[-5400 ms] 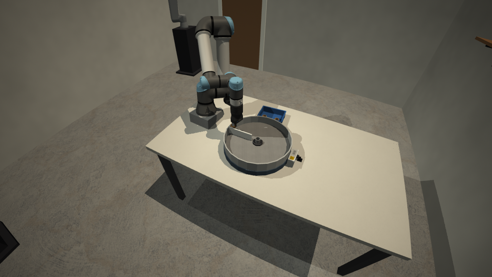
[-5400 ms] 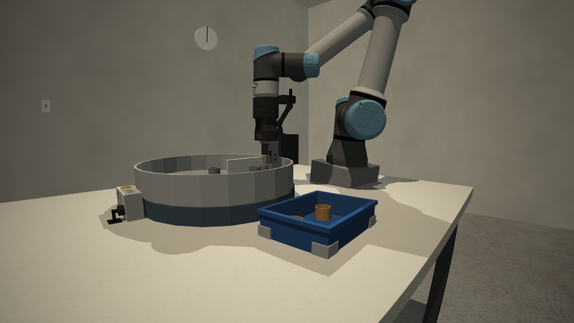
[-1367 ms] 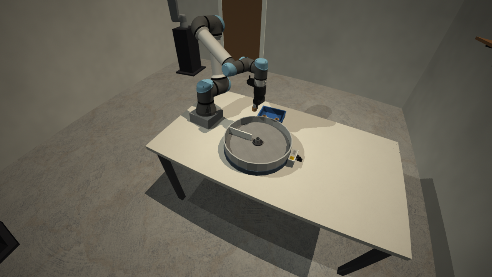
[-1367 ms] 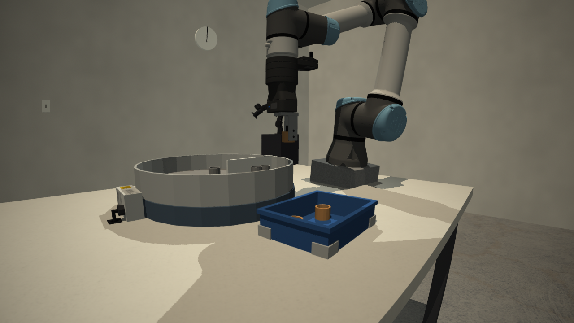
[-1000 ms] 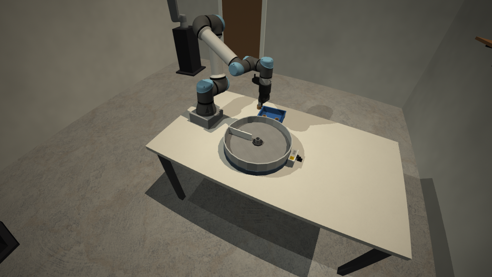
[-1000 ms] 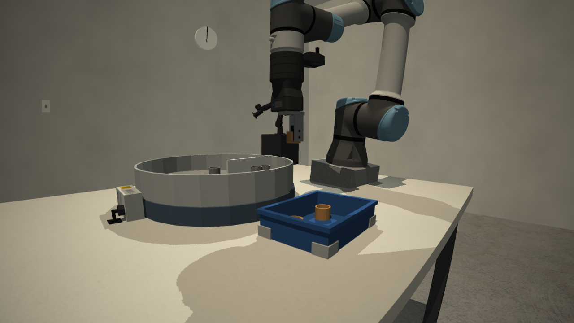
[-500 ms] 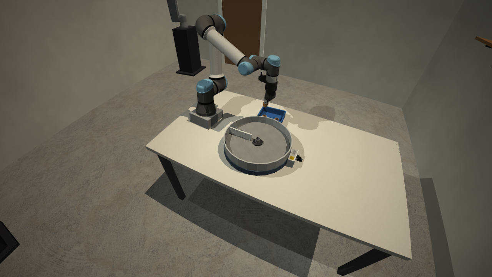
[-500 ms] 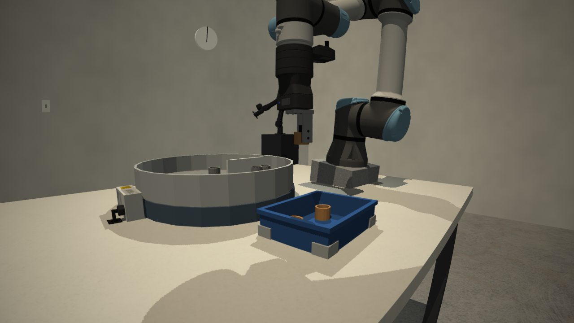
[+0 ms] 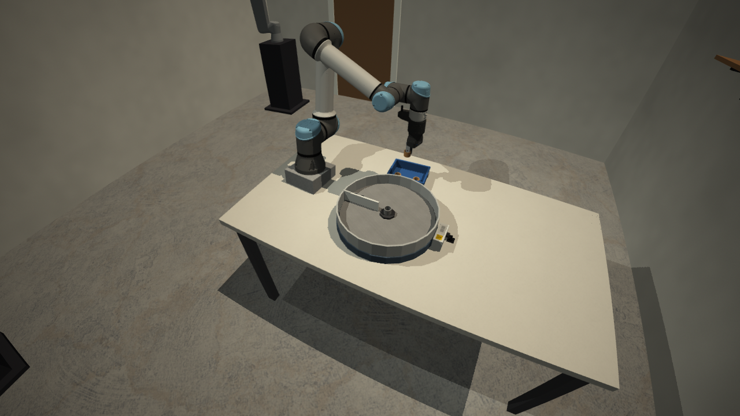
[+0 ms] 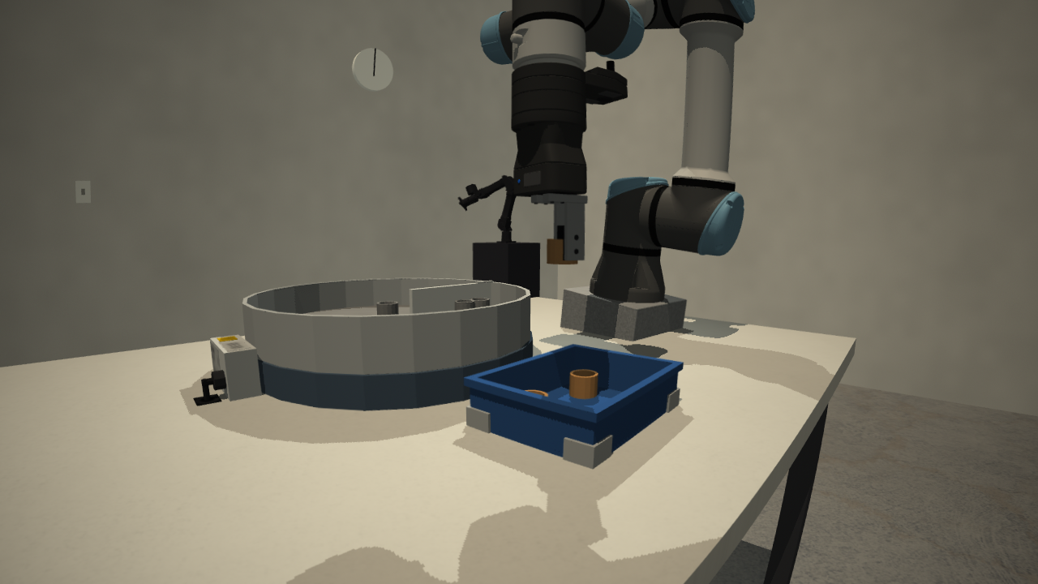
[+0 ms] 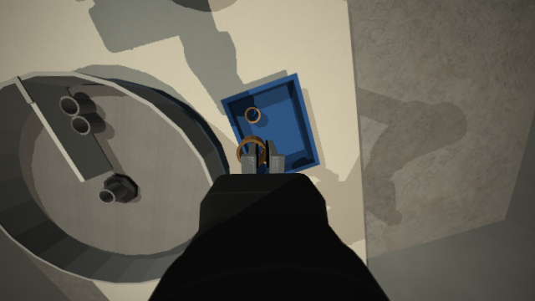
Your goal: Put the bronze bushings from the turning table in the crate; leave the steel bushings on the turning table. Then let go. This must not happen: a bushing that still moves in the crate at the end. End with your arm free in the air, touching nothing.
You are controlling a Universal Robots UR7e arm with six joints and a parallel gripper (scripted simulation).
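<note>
My gripper (image 11: 262, 149) is shut on a bronze bushing (image 11: 251, 151) and holds it high above the blue crate (image 11: 273, 122); it also shows in the exterior view (image 10: 557, 251) and the top view (image 9: 408, 152). The crate (image 10: 574, 399) holds two bronze bushings, one upright (image 10: 583, 383) and one low by the near wall (image 10: 535, 392). The grey turning table (image 9: 387, 216) has two steel bushings (image 11: 76, 114) beside its white divider (image 9: 362, 200).
The arm's base block (image 9: 309, 175) stands on the table left of the crate. A small control box (image 9: 442, 237) sits against the turning table's rim. The table's edge runs just beyond the crate (image 11: 355, 125).
</note>
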